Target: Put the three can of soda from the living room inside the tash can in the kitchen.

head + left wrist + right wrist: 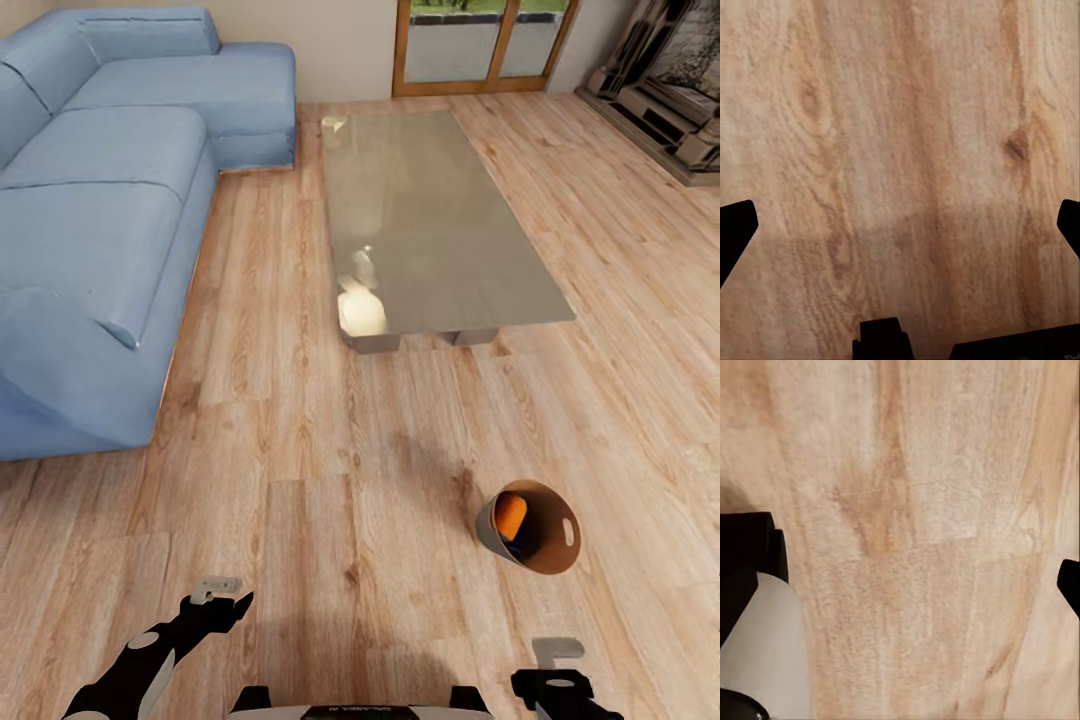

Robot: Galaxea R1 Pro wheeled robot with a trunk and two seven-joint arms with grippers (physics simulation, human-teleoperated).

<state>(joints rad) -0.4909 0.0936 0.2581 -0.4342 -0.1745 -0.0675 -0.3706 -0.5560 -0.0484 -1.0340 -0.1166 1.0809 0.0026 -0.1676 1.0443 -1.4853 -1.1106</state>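
Domestic living room: light blue corner sofa (110, 200), low glass-topped coffee table (440, 220), light wood plank floor (330, 480), wood-framed glazed door (485, 45), media unit (665, 100).

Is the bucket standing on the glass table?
No, the bucket lies tilted on the wood floor, well short of the table.
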